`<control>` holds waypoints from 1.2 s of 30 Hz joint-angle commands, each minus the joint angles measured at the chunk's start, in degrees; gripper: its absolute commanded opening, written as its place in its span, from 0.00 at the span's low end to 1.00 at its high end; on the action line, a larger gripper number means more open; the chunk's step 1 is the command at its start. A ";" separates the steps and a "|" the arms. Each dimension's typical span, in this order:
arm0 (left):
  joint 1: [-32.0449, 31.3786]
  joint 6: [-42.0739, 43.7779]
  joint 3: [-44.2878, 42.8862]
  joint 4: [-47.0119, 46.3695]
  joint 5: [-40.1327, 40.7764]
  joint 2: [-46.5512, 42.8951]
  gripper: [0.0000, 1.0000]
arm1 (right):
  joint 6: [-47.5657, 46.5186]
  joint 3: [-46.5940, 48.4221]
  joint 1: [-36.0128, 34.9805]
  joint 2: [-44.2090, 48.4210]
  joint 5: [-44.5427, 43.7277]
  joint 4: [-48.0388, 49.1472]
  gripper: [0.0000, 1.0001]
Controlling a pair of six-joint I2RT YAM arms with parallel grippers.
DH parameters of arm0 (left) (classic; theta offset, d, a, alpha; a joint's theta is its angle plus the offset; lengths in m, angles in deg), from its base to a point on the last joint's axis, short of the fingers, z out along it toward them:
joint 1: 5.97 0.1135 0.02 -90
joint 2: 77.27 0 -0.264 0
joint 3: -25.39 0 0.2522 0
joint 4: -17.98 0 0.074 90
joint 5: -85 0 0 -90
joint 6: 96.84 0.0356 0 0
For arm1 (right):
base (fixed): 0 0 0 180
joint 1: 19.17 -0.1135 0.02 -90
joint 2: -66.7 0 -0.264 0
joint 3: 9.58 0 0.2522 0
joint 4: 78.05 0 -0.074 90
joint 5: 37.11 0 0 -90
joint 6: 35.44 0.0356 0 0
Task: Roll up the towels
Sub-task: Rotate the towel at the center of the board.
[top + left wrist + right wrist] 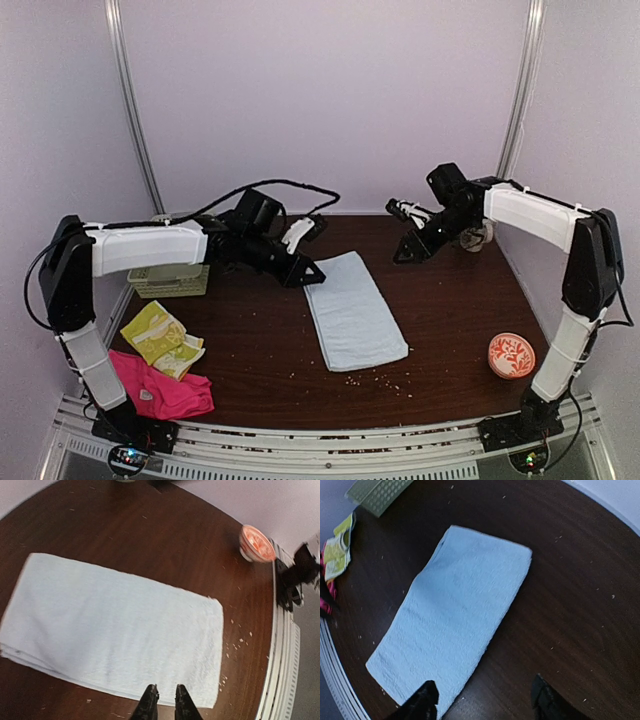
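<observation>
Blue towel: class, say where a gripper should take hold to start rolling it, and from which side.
Probably its far short end, pinched at the corners from the far side. The towel lies flat as a long folded strip, and the left gripper and right gripper are nearest that end.

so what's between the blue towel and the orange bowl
Just bare dark table with a few crumbs near the blue towel; nothing else before the orange bowl. The top view shows it.
</observation>
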 commanded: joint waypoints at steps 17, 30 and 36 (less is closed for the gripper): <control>-10.02 12.98 5.02 -6.20 -14.98 15.01 0.00 | 9.60 36.73 -5.25 -40.72 19.30 -2.27 0.08; -8.93 19.25 0.31 4.32 1.21 20.48 0.00 | 17.31 35.37 -0.57 -42.15 4.06 2.64 0.06; -8.50 16.44 1.77 0.14 3.45 18.73 0.00 | 15.96 35.16 -0.60 -42.23 6.25 2.29 0.20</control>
